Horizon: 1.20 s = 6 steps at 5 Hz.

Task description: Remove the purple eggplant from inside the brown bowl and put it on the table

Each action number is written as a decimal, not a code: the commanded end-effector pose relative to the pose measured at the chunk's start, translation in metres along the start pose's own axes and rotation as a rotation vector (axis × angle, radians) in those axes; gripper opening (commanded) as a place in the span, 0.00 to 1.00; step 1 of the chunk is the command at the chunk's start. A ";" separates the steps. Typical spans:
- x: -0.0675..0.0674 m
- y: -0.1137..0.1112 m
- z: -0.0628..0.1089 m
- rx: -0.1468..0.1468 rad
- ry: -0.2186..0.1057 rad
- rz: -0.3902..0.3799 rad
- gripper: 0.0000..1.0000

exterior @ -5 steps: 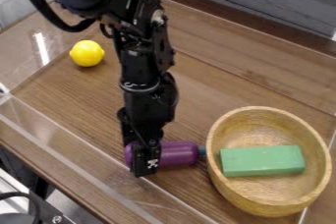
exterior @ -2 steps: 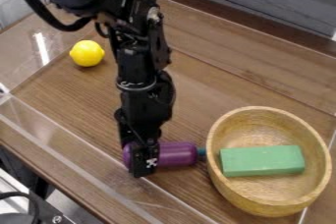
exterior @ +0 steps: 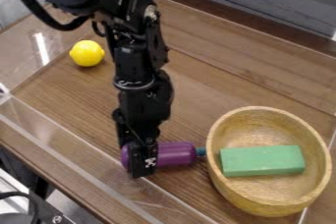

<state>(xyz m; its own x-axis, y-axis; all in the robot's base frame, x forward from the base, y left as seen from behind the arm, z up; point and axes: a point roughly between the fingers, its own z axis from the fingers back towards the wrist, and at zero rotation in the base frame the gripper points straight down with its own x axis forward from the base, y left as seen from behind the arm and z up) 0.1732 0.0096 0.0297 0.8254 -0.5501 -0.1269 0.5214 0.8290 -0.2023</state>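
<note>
The purple eggplant (exterior: 178,153) lies on its side on the table (exterior: 237,61), just left of the brown bowl (exterior: 269,111) and outside it. My gripper (exterior: 141,159) points steeply down over the eggplant's left end. Its jaws stand apart and straddle that end, and the near finger (exterior: 148,157) hides part of the purple body. The eggplant rests on the tabletop rather than hanging. Its stem end is in view beside the bowl.
A green rectangular block (exterior: 262,160) lies inside the bowl. A yellow ball-like fruit (exterior: 86,53) sits at the back left. A low clear acrylic wall (exterior: 66,159) runs along the table's near-left edge, close to the gripper.
</note>
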 end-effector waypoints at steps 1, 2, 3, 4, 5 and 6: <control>0.002 0.003 0.010 0.017 -0.033 0.011 0.00; 0.003 0.003 0.011 0.014 -0.036 0.018 0.00; 0.004 0.005 0.012 0.011 -0.040 0.025 0.00; 0.005 0.005 0.018 0.011 -0.049 0.036 1.00; 0.005 0.004 0.025 0.014 -0.062 0.051 1.00; 0.004 0.004 0.031 0.019 -0.073 0.065 1.00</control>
<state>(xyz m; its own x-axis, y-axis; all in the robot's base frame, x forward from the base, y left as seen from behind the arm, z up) 0.1751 0.0100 0.0490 0.8595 -0.4987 -0.1118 0.4705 0.8575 -0.2081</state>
